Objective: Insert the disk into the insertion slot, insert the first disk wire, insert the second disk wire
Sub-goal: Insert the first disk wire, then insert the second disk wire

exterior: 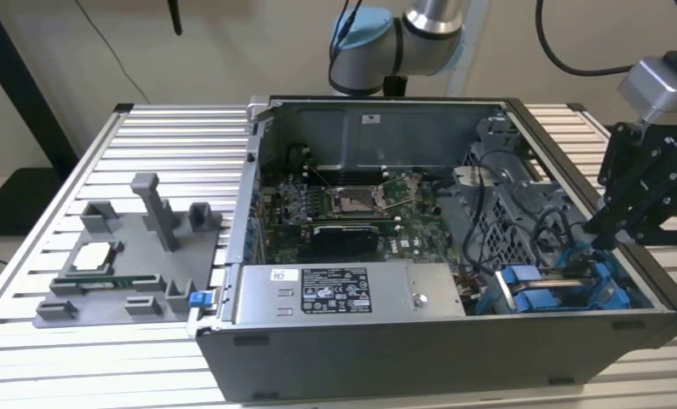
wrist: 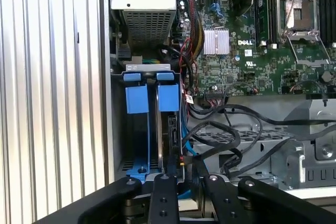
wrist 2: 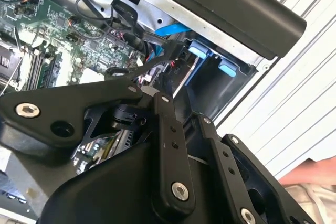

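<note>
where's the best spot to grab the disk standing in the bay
Probably its thin exposed edge. The disk stands on edge in the insertion slot, clipped in its blue carrier, so the broad faces are shut in. Come through the open side of the case and pinch across the thickness, clear of the black cables beside it.

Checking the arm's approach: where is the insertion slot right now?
In the exterior view, the insertion slot sits in the case's near corner on the exterior view's right, next to the silver power-supply box, with the gripper close above it.
</note>
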`<action>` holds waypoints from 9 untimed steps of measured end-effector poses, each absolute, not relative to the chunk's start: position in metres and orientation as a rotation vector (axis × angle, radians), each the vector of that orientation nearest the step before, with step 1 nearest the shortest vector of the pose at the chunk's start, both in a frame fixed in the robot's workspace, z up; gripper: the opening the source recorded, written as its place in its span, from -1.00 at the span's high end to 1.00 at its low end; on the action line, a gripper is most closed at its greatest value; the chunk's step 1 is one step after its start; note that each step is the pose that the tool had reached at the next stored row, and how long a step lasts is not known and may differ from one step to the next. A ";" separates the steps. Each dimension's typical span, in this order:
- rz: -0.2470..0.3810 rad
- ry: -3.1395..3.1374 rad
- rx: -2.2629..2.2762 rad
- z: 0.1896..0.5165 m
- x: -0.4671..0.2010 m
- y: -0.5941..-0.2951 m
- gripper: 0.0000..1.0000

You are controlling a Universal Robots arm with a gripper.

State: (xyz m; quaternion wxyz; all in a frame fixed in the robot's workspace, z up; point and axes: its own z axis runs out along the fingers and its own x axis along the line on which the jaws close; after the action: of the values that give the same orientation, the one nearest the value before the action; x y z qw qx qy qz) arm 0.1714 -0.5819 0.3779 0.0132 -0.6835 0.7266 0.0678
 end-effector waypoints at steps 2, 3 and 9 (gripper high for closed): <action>0.211 2.264 -2.130 0.378 0.173 -0.582 -1.00; 0.211 2.264 -2.130 0.378 0.174 -0.582 -1.00; 0.214 2.265 -2.131 0.378 0.182 -0.581 -1.00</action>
State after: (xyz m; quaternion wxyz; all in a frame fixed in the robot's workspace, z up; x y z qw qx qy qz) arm 0.1817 -0.5813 0.3780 0.0121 -0.6836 0.7265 0.0687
